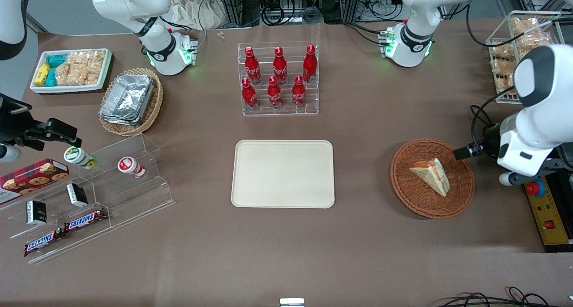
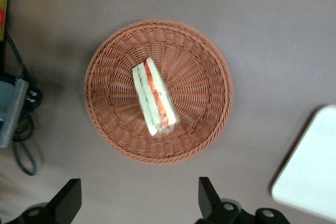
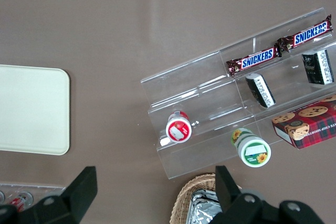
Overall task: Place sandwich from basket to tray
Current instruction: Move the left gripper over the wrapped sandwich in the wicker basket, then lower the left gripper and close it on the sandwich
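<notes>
The claw [image 2: 139, 203] hangs above the table [image 1: 358, 132] at the working arm's end, its two dark fingers [image 2: 67, 199] spread wide apart and pinching nothing. In the left wrist view it hovers over bare brown surface just outside the rim of the basket [image 2: 199, 129], clear of the wicker. In the front view the claw itself shows at the end of the white arm, which sits beside the basket [image 1: 412, 195] at the table's edge.

The sandwich [image 2: 155, 98] lies inside the basket, near its middle, resting on its side with the red-orange and green filling edge turned up toward the wrist camera. From the front the sandwich [image 1: 432, 175] shows as a pale wedge with its point aimed toward the tray.

The tray [image 1: 283, 173] sits flat at the middle of the table, well apart from the basket, with nothing on it; one rounded corner of the tray [image 2: 310, 171] shows in the left wrist view.

Farther from the front camera than the tray stands a clear rack of red bottles [image 1: 278, 78]. Toward the parked arm's end lie a tan basket of foil containers [image 1: 130, 101] and a clear stepped stand [image 1: 89, 195] with snack bars.
</notes>
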`<state>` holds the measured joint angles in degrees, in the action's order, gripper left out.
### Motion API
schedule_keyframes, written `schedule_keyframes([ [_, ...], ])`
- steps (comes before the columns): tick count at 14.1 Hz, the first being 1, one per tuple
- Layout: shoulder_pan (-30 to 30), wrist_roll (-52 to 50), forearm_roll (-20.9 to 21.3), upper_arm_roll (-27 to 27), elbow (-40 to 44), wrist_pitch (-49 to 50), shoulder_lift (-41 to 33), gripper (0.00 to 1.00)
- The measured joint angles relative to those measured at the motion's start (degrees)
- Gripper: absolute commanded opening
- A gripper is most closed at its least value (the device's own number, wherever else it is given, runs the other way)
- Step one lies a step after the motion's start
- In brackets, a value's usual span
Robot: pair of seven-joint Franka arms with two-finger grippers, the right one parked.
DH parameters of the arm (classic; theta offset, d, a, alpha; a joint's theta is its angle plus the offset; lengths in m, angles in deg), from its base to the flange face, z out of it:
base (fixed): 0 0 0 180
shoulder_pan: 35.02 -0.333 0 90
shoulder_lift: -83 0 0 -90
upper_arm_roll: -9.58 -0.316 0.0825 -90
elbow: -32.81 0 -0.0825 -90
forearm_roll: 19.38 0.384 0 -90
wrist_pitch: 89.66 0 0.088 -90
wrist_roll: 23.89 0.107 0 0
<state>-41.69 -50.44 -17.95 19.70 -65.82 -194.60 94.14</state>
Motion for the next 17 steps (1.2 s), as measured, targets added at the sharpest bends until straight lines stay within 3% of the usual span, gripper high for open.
schedule_keyframes([
  [3,0.0,-8.4,4.4,0.0,-6.5,-9.2,2.1,1.0],
  [7,0.1,-17.8,5.5,0.0,-9.3,-16.4,6.1,1.0],
  [17,0.2,-21.6,7.1,0.0,-9.3,-20.4,10.9,1.0],
])
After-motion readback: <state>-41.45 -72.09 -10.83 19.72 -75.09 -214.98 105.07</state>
